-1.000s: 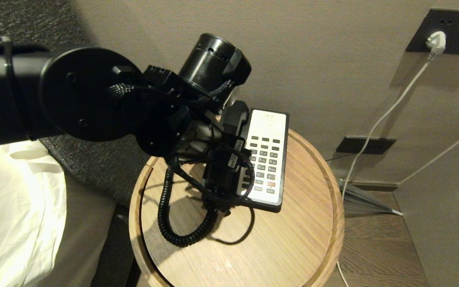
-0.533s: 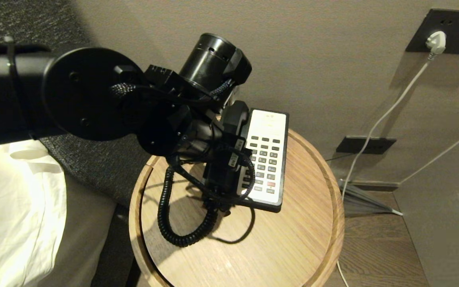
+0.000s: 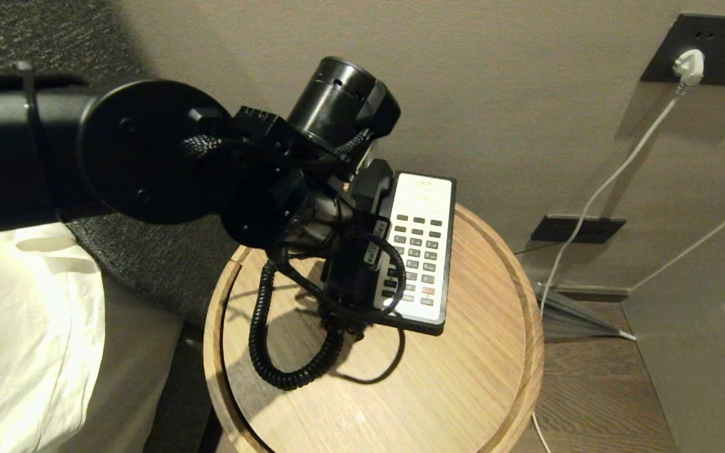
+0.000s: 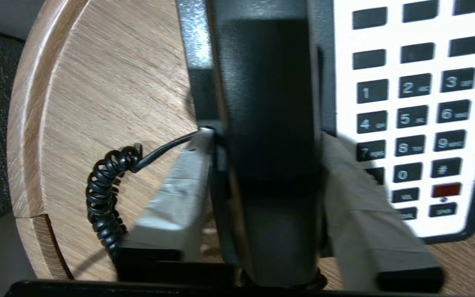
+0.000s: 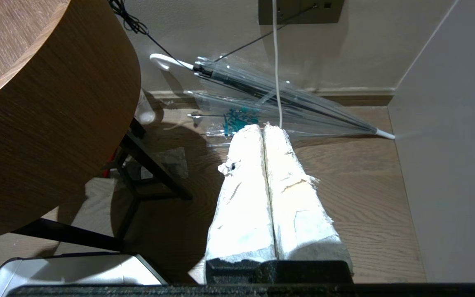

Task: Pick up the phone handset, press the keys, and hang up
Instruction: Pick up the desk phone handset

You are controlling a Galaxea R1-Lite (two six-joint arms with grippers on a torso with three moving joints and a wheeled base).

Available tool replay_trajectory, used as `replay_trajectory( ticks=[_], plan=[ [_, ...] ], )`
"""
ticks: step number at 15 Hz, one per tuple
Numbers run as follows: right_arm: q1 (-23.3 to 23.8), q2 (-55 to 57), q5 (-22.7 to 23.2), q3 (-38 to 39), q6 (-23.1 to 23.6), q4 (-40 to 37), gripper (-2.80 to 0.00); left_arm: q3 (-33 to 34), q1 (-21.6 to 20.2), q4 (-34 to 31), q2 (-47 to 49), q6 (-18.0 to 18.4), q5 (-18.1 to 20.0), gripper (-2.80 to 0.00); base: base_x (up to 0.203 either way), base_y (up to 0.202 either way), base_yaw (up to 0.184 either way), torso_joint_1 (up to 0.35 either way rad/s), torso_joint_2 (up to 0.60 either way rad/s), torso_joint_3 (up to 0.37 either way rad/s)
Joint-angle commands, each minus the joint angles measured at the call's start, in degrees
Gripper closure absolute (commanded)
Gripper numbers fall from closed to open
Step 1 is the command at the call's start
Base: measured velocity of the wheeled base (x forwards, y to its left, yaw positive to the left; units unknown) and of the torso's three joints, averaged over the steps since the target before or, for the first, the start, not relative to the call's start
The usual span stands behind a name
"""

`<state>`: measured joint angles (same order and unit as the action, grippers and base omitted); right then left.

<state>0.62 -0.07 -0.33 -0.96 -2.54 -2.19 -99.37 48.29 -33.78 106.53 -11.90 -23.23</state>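
Inspector: Where is the phone handset (image 4: 268, 136) lying?

Assessor: It is resting in its cradle on the phone base (image 3: 418, 251), along the side of the base away from the keypad (image 4: 410, 119), on the round wooden desk (image 3: 463, 377). Its long axis is running parallel to the base's long edge.

Inspector: And the left tool (image 4: 262, 194)?

Assessor: It is straddling the handset's midsection, one finger (image 4: 171, 198) on the side away from the keypad, the other on the keypad side. The jaws are standing about half open, pads just beside the flanks; whether they are gripping is not something I can confirm.

Inspector: The governing relation?

Assessor: The handset is passing squarely between the fingers, crosswise to the closing direction. In my judgement, a straight lift is what follows, with the coiled cord (image 3: 274, 340) trailing.

Inspector: The right tool (image 5: 265, 181)?

Assessor: Parked low beside the desk, over the floor, fingers pressed together, holding nothing.
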Motion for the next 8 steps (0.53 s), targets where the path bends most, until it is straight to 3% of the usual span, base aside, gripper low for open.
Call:
replay_trajectory(
  ticks=[1,8],
  plan=[
    [-0.01,-0.1,-0.03,0.0,-0.01,0.0,0.0,-0.04,-0.03,-0.25,-0.18,-0.12,-0.24,0.0,0.0,0.0,0.0,0.0,0.0,0.0],
    [-0.01,-0.1,-0.03,0.0,-0.01,0.0,0.0,-0.62,0.11,-0.31,-2.84,0.07,-0.91,0.0,0.0,0.0,0.0,0.0,0.0,0.0]
  ],
)
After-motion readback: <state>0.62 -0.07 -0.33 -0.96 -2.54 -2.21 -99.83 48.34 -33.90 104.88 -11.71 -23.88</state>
